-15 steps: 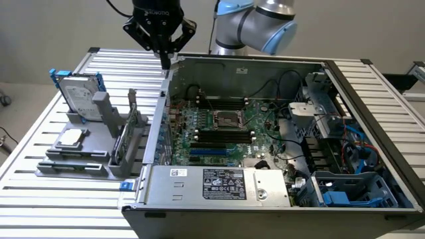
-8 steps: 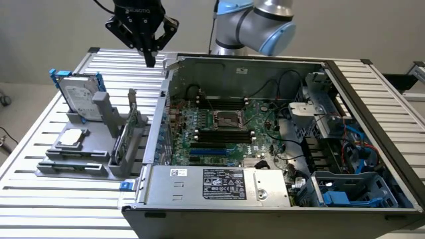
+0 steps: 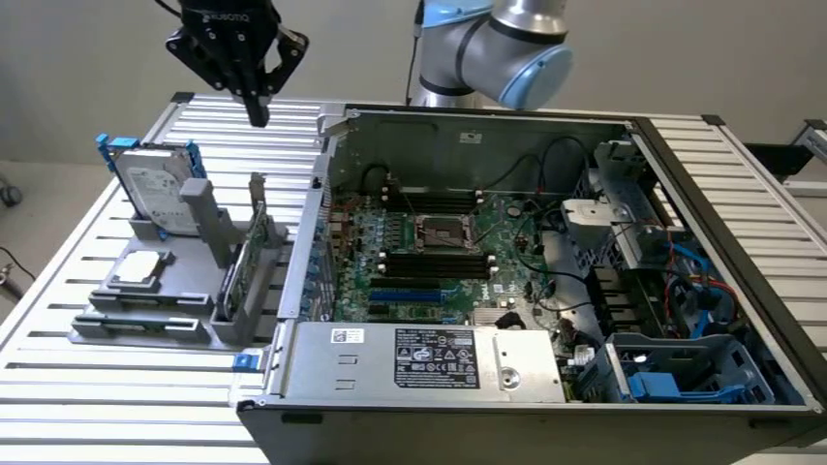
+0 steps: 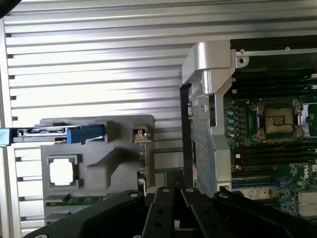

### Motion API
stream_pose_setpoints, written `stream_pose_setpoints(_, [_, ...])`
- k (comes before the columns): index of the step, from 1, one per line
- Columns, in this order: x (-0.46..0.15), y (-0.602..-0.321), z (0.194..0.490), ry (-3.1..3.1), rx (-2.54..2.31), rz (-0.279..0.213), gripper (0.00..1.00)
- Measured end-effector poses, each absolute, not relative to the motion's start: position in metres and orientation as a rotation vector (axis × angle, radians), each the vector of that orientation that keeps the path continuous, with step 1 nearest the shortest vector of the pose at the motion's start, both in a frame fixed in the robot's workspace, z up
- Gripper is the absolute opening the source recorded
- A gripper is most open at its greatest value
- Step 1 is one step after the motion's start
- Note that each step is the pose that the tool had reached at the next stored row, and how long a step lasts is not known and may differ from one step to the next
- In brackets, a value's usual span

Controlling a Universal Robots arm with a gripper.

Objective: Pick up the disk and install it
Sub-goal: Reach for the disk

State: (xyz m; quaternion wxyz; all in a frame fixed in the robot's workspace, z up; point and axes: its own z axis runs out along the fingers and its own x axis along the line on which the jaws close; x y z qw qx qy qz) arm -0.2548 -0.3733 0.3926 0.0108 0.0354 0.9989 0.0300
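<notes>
The disk [image 3: 159, 192], a silver-grey drive with a white label in a blue carrier, stands upright on edge in a grey holder [image 3: 155, 300] at the exterior view's left. In the wrist view the disk [image 4: 54, 134] shows edge-on as a thin blue and silver strip. My gripper [image 3: 258, 116] hangs high above the slatted table, to the exterior view's right of the disk, well apart from it. Its black fingers are shut together with nothing between them. The fingers' bases [image 4: 173, 208] show in the wrist view.
An open computer case [image 3: 543, 262] with motherboard, fan and cables takes up the middle and the exterior view's right. The grey holder also carries a small square silver chip [image 3: 139, 271] and an upright circuit card [image 3: 246, 262]. Blue drive bays [image 3: 672, 373] sit in the case's near corner.
</notes>
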Motion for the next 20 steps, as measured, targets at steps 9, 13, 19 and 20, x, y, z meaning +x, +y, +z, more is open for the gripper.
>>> stream_pose_setpoints(9, [-0.295,-0.367,0.393,3.119,0.111,0.107,0.11])
stream_pose_setpoints(13, [-0.312,-0.363,0.392,3.119,0.111,0.115,0.11])
stream_pose_setpoints(19, [-0.338,-0.356,0.392,3.118,0.111,0.125,0.11])
stream_pose_setpoints(20, [-0.342,-0.355,0.392,3.119,0.111,0.126,0.11])
